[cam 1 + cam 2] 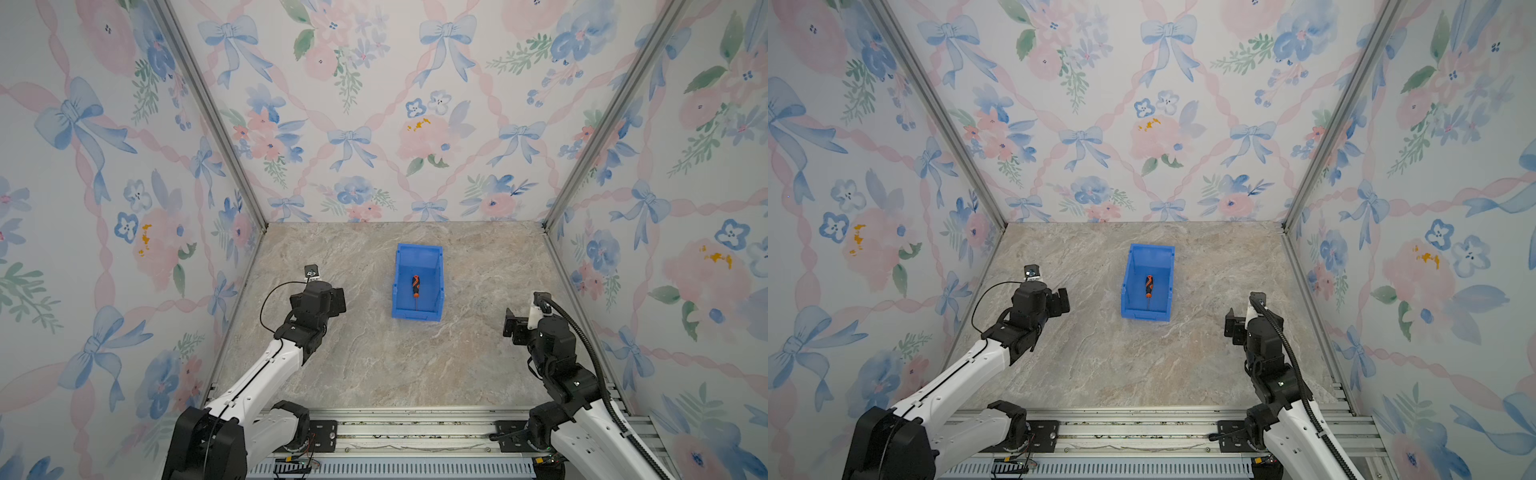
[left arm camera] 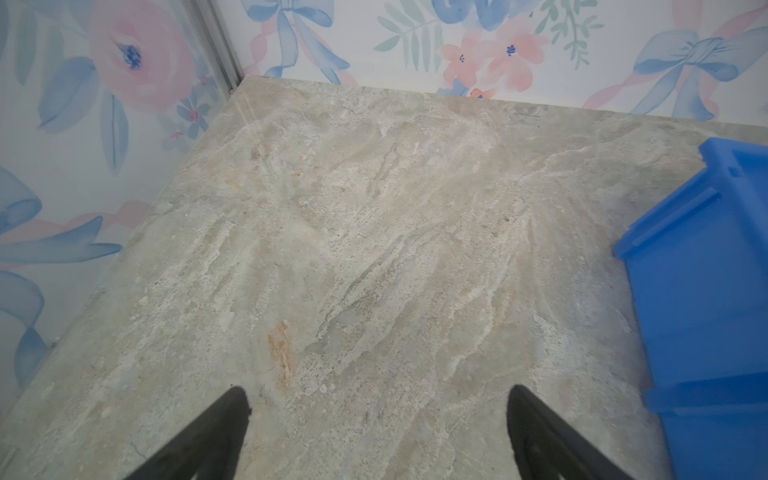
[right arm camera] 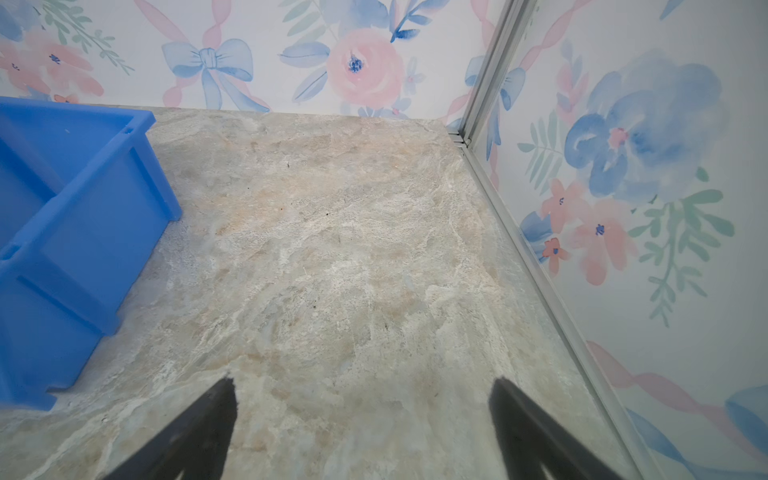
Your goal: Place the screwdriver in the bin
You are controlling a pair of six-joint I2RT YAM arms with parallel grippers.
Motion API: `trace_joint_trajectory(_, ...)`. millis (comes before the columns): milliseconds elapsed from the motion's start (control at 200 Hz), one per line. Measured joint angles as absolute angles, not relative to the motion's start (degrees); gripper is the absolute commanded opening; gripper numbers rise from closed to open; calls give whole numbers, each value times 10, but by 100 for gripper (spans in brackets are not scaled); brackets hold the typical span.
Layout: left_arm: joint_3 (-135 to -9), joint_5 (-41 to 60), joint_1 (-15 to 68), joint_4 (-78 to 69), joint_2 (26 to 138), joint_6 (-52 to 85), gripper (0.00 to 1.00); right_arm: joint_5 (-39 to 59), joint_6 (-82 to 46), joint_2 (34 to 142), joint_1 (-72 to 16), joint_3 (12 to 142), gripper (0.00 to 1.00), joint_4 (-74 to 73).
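The blue bin (image 1: 419,249) (image 1: 1152,249) stands at the middle of the marble table. Inside it, flat on the floor, lies the screwdriver (image 1: 415,286) (image 1: 1148,286), its orange-and-black handle toward the back wall and its thin shaft toward the low front wall. My left gripper (image 1: 337,300) (image 1: 1062,301) (image 2: 376,395) hovers left of the bin, open and empty. My right gripper (image 1: 512,324) (image 1: 1232,326) (image 3: 363,384) is to the bin's right, nearer the front, also open and empty. Both wrist views catch only part of the bin; the screwdriver is hidden there.
Floral wall panels close the table on three sides, with aluminium posts (image 1: 212,112) (image 1: 602,120) at the back corners. A metal rail (image 1: 415,432) carrying both arm bases runs along the front edge. A black cable (image 1: 590,353) loops along the right arm.
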State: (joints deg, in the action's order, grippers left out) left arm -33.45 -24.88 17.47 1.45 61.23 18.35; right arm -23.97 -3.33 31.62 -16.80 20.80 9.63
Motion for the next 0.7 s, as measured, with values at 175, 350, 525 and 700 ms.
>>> trace_joint_trajectory(175, -263, -276, 160, -68, 598, 122, 98, -218, -21, 322, -119, 159, 97, 53)
trace_joint_trajectory(350, -173, -259, 126, -153, 576, 86, 97, -187, -15, 338, -74, 125, 97, 14)
trace_joint_trajectory(525, -143, -255, 104, -213, 595, 88, 97, -160, -11, 367, -47, 117, 97, -22)
trace_joint_trajectory(700, -135, -255, 88, -288, 642, 92, 97, -139, -10, 437, -34, 118, 97, -75)
